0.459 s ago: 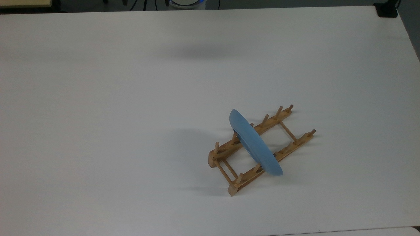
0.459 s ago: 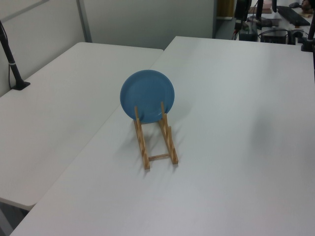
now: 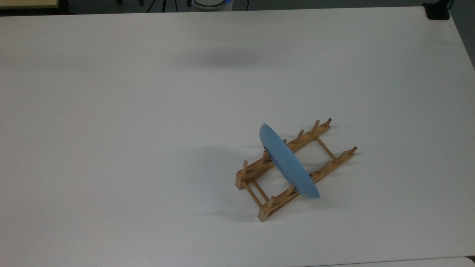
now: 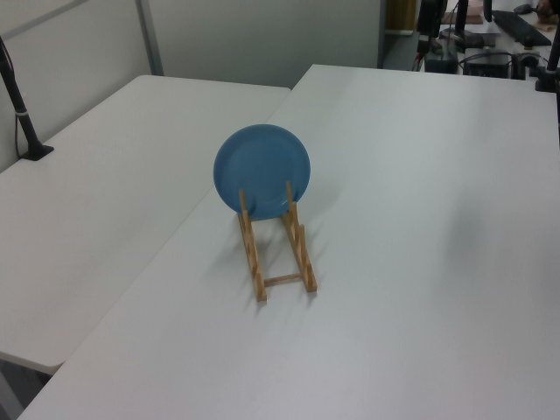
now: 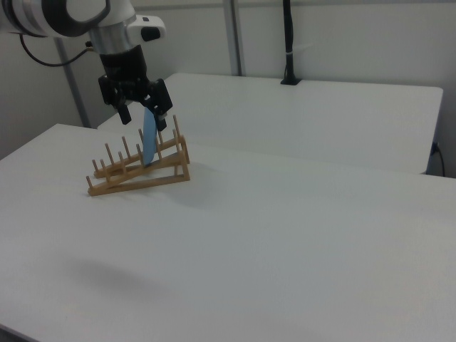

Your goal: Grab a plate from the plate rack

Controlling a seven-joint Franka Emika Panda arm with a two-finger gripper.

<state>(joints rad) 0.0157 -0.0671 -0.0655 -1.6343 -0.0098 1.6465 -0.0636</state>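
The plate [image 3: 287, 163] stood on edge in the plate rack [image 3: 293, 170], seated between pegs toward the rack's end that lies at the top view's lower left. In the left view the plate [image 4: 262, 171] presented its round blue face to the camera, with two pegs of the plate rack [image 4: 276, 254] crossing its lower part. In the right view the plate [image 5: 149, 139] was seen edge-on, leaning slightly, its lower rim down between the rails of the plate rack [image 5: 139, 171].

The rack rested on the white tabletop [image 3: 148, 111], set at a diagonal in the top view, toward the top view's lower right. A second white table [image 4: 96, 210] adjoined it on the left view's left.

In the right view the gripper [image 5: 142, 108] hung from the arm [image 5: 71, 18] in line with the plate's upper edge, but well away from the plate. Its two dark fingers [image 5: 162, 107] were spread apart. Neither finger touched the plate. The gripper had hold of nothing.

A black post [image 5: 288, 43] stood on the far table in the right view.
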